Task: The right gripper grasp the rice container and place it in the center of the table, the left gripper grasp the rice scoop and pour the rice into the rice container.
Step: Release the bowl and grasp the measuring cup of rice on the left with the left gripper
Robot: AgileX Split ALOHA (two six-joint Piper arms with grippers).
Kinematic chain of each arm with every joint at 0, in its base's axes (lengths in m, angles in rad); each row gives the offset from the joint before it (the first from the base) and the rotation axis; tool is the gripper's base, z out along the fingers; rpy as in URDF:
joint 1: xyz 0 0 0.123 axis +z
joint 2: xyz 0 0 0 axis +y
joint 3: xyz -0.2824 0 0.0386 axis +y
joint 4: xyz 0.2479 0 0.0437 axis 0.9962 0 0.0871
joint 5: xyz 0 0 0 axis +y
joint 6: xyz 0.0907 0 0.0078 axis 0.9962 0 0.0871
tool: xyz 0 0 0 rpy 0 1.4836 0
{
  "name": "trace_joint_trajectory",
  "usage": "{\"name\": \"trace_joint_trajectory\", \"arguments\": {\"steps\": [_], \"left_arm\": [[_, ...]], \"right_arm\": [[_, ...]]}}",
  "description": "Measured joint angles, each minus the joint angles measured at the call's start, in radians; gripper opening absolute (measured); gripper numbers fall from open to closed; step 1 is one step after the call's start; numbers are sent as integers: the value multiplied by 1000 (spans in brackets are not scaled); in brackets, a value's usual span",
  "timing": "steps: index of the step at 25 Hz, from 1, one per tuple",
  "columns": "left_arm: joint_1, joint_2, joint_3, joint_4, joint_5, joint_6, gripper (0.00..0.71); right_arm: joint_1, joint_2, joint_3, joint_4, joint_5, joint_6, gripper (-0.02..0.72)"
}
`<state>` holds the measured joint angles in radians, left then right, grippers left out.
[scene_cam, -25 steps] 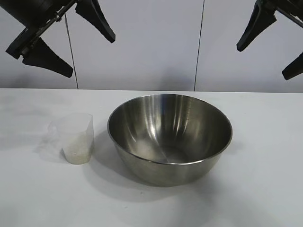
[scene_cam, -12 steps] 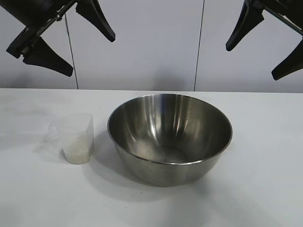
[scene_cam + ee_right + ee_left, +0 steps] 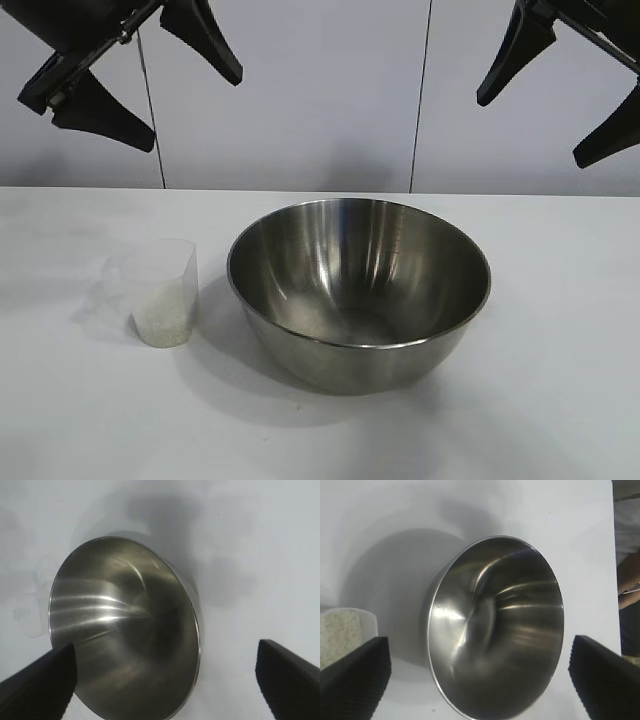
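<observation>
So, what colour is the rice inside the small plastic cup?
White; the rice shows best in the left wrist view.

Steel rice container [image 3: 359, 290] mid-table [image 3: 560, 400], rice scoop [image 3: 160, 292] beside it, both end effectors raised, spread

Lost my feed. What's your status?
Both grippers, left and right, open, high, empty. Bowl mid-table, empty. Scoop beside it, rice inside. Nothing blocking.

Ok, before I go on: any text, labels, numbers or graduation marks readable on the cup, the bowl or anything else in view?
None readable.
Rice scoop: no marks can be made out on its clear wall.
Rice container: bare steel, no stamp or label visible.
Table: plain white, no print.
</observation>
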<state>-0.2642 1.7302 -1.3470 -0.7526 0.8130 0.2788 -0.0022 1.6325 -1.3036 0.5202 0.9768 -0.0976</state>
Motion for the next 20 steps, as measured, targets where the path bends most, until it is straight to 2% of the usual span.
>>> {"name": "trace_joint_trajectory", "arguments": {"steps": [5, 7, 10, 14, 17, 20], "left_arm": [[-2, -72, 29, 93, -185, 97, 694], [-14, -122, 72, 176, -333, 125, 694], [-58, -195, 183, 308, -594, 172, 694], [-101, -242, 383, 476, -945, 209, 664], [-101, -237, 502, 547, -1168, 223, 654], [-101, -230, 586, 552, -1323, 217, 654]], "right_arm": [[0, 0, 0, -7, 0, 0, 673], [0, 0, 0, -9, -1, -1, 673], [0, 0, 0, -13, -5, -1, 673], [0, 0, 0, -22, -5, -1, 673], [0, 0, 0, -25, -6, -1, 673], [0, 0, 0, -28, -8, -1, 673]]}}
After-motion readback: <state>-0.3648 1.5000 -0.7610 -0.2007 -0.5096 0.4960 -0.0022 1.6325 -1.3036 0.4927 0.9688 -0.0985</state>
